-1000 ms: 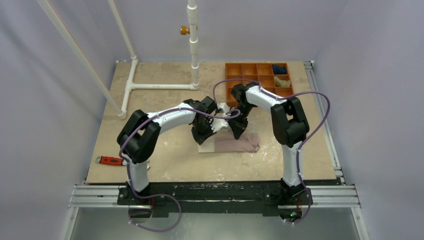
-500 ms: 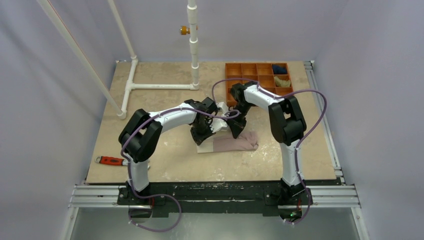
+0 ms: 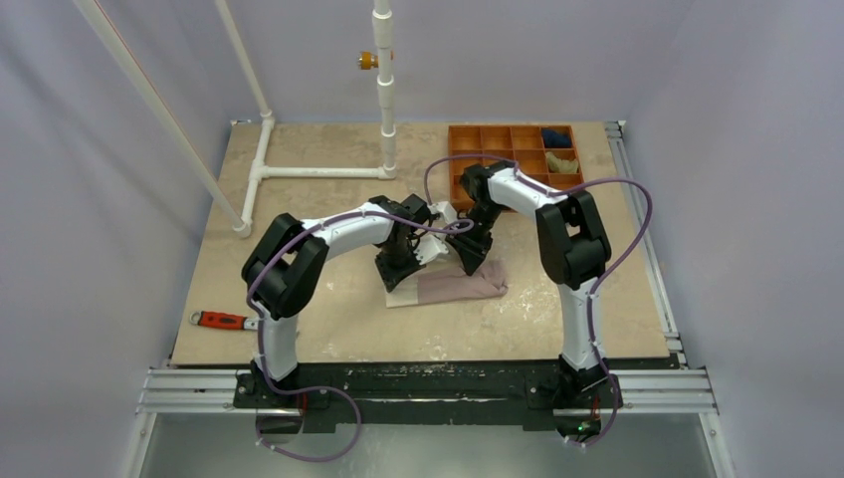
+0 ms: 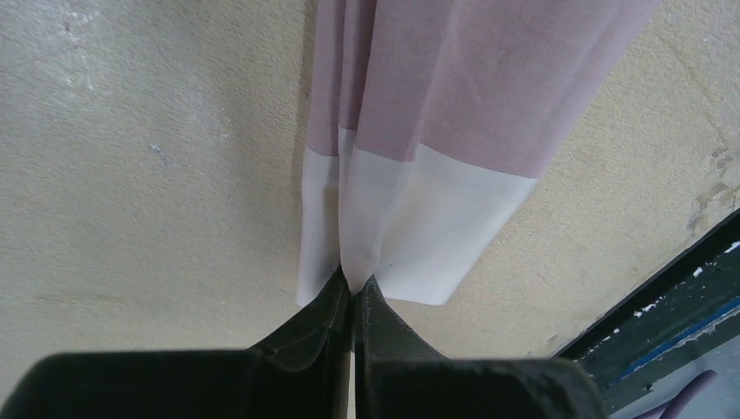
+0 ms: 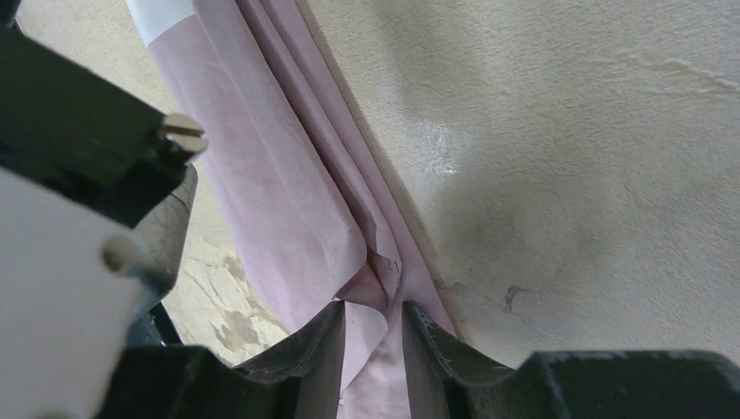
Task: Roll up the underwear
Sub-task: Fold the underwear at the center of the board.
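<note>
- Red-handled tool (image 3: 221,320) lies on the table (image 3: 328,169) near the front left, well apart from everything else and not in play.
- The underwear (image 3: 453,287) lies flat, folded into a narrow strip, centre-front of the table just ahead of both grippers. Its long axis runs left-right.
- Cream panel (image 4: 419,218) is the strip's left end; the pink part runs off to the right.
- Left gripper (image 4: 352,292) has its jaws together, pinched on a fold at the cream panel's end edge. The cloth runs straight away from the fingertips along the strip.
- Right gripper (image 5: 373,319) sits over the pink part, further right. Its jaws are a little apart with a pink fold lying in the gap; it looks loose, not clamped.
- Judgement: the roll should run along the long axis, from the cream end toward the pink end. The left arm is nearer and already holds that end.
- Orange tray (image 3: 514,126) sits at the far right, well apart, with a dark blue bundle (image 3: 557,138) and an olive bundle (image 3: 562,162) inside.
</note>
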### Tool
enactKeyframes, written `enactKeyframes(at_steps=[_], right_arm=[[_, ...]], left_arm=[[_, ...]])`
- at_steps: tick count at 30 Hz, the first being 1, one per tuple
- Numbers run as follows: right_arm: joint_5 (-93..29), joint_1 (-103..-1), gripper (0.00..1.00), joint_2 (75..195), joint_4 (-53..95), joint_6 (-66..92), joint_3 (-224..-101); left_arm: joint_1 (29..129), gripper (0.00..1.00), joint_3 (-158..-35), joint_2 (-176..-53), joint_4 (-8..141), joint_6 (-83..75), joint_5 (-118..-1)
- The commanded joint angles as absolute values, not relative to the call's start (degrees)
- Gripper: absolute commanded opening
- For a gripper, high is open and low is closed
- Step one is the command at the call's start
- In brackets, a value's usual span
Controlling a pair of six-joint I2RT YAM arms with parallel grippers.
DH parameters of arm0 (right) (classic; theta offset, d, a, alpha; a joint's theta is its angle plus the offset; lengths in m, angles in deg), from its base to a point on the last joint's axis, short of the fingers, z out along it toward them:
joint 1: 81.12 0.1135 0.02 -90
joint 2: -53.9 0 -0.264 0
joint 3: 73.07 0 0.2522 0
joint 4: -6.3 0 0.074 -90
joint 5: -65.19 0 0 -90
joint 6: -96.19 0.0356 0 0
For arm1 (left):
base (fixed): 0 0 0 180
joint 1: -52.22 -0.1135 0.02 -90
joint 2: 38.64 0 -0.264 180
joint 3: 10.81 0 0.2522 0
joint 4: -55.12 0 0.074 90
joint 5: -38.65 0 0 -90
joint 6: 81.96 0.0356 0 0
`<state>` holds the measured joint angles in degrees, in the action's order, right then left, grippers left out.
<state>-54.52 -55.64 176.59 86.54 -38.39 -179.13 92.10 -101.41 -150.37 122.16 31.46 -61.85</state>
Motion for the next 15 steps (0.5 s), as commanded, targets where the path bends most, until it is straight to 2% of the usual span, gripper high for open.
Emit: enactKeyframes(at_steps=[1,7,15], right_arm=[[-57.3,-55.5,0.31,173.8,84.6,-37.8,-180.6],[-59.0,-56.3,0.33,170.0,81.8,-37.4,-177.8],[-62.0,-58.3,0.30,165.6,78.9,-35.1,-173.4]], left_arm=[[92.1,0.00,-102.1,-151.6,124.0,30.9,-60.8],[92.1,0.00,-102.0,-152.1,124.0,30.2,-60.4],[91.9,0.01,-99.8,-149.1,121.0,29.6,-61.0]])
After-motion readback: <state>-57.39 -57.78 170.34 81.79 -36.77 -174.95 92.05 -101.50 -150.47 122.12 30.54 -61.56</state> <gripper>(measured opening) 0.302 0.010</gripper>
